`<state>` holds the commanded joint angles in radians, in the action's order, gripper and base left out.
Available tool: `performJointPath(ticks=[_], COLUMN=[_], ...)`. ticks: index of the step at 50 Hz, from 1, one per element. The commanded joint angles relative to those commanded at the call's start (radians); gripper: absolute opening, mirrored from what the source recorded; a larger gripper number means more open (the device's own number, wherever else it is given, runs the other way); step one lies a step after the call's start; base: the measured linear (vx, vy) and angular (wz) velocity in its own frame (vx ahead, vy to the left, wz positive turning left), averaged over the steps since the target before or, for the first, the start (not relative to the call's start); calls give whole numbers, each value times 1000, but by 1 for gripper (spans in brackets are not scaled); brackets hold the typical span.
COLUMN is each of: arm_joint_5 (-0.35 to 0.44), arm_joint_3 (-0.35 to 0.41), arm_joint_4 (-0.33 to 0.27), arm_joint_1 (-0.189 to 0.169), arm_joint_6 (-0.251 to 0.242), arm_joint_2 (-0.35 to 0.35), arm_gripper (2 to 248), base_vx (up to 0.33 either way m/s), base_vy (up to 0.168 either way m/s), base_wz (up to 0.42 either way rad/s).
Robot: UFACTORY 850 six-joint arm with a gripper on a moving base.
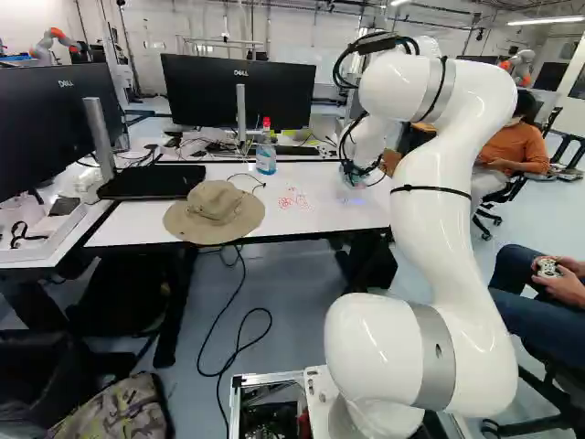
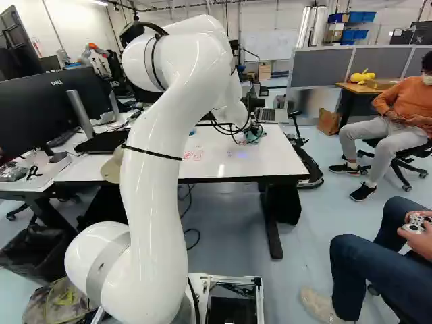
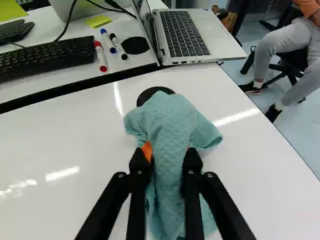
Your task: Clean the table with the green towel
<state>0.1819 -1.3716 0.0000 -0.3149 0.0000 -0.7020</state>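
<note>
My gripper (image 2: 252, 128) is low over the white table (image 2: 280, 154) in the right base view, cables around it. In the wrist view the gripper (image 3: 167, 162) is shut on the green towel (image 3: 172, 125), bunched between both fingers. Its loose folds spread ahead of the fingers and beneath them on the tabletop. An orange pad shows at one finger. The towel partly covers a round black thing (image 3: 150, 94). Red scribbles (image 1: 294, 198) mark the table in the left base view, and faint blue-violet marks (image 2: 237, 154) lie near the gripper in the right base view.
A tan hat (image 1: 215, 212) and a bottle (image 1: 266, 154) stand on the table, with monitors (image 1: 239, 91) behind. Beyond the towel are a laptop (image 3: 185, 35), markers (image 3: 100, 56) and a keyboard (image 3: 45, 57). A seated person's legs are right of the base.
</note>
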Motion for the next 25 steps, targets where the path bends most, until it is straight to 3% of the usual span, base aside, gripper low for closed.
performJointPath(ticks=[3,4,25], arm_joint_5=[0,0,0], arm_joint_3=[0,0,19], arm_joint_4=[0,0,0], arm_joint_1=[0,0,19], arm_joint_6=[0,0,0], arm_joint_2=[0,1,48], arm_gripper=[75,62,62], base_vx=[0,0,0], base_vy=[0,0,0], base_wz=[0,0,0])
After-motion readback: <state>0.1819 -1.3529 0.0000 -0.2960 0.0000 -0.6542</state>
